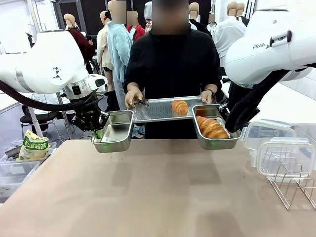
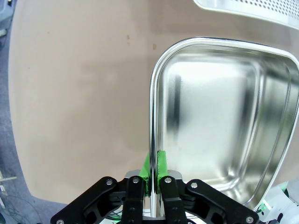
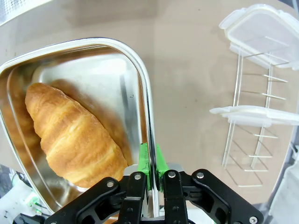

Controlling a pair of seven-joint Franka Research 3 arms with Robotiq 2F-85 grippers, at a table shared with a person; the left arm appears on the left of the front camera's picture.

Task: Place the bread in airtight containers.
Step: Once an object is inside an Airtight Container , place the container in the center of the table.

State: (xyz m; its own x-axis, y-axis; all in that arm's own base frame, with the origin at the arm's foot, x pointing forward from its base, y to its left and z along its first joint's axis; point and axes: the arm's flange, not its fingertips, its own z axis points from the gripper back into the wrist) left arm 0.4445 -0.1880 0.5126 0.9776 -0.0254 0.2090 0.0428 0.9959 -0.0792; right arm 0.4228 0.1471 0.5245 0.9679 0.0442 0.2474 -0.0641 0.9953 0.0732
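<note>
My left gripper (image 1: 99,132) (image 2: 153,179) is shut on the rim of an empty airtight container (image 1: 114,130) (image 2: 219,116), a steel tin held above the table's far edge. My right gripper (image 1: 231,131) (image 3: 150,179) is shut on the rim of a second steel tin (image 1: 217,143) (image 3: 93,58), which holds bread (image 1: 212,128) (image 3: 74,135), a golden croissant lying lengthwise. Between the two tins a person holds a perforated metal tray (image 1: 158,111) (image 2: 252,9) with one croissant (image 1: 179,106) on it. Tongs (image 1: 142,102) are in the person's hand on the picture's left.
Two clear white-rimmed lids (image 1: 269,132) (image 1: 285,157) (image 3: 266,28) (image 3: 257,114) rest on a wire rack (image 1: 294,185) (image 3: 252,140) at the table's right. Bins and a green bag (image 1: 33,146) sit off the left edge. The tan tabletop (image 1: 158,192) lies bare in front.
</note>
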